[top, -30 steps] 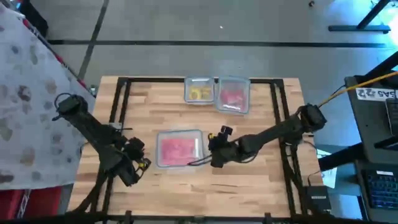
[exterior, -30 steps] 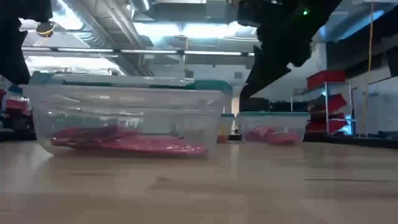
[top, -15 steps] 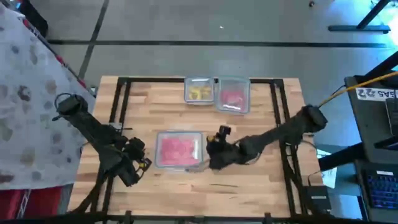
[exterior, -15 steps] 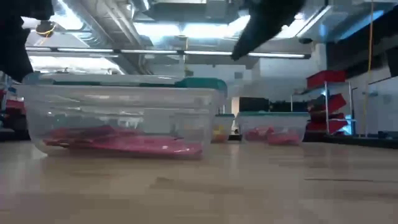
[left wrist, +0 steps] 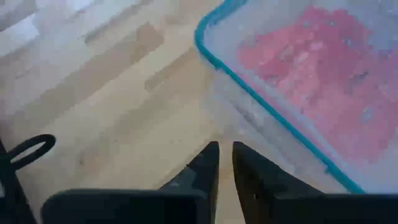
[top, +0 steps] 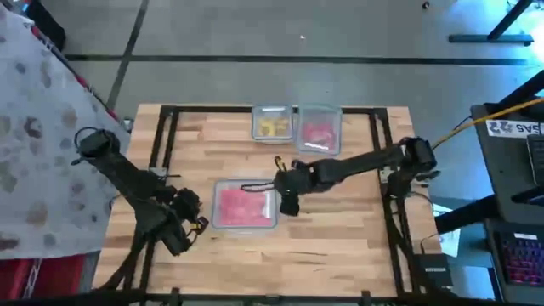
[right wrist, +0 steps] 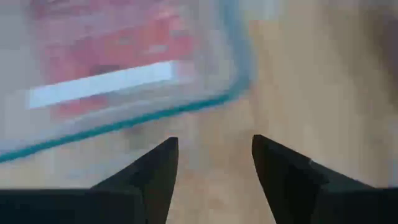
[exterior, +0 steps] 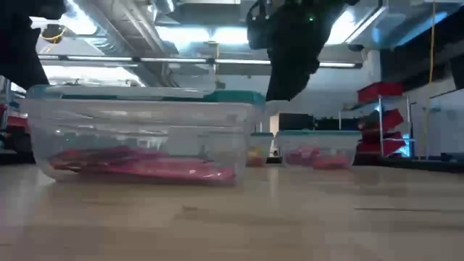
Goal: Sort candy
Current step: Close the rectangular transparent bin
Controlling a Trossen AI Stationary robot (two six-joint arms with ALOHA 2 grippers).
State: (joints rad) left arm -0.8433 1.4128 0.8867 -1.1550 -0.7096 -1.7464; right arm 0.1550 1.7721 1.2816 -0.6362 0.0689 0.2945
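My left claw (top: 194,224) waits low over the worktop (top: 340,246) just beside the near-left corner of the big clear tub (top: 245,205), fingers (left wrist: 208,171) pressed almost together and holding nothing. That tub, rimmed in teal, holds a flat layer of red and pink candy (top: 242,202). My right claw (top: 287,204) hangs at the tub's right edge, fingers (right wrist: 155,174) about half open and empty, with bare wood between them. At the far side of the worktop stand two smaller tubs side by side: one with yellow pieces (top: 272,127), the other with red candy (top: 318,133).
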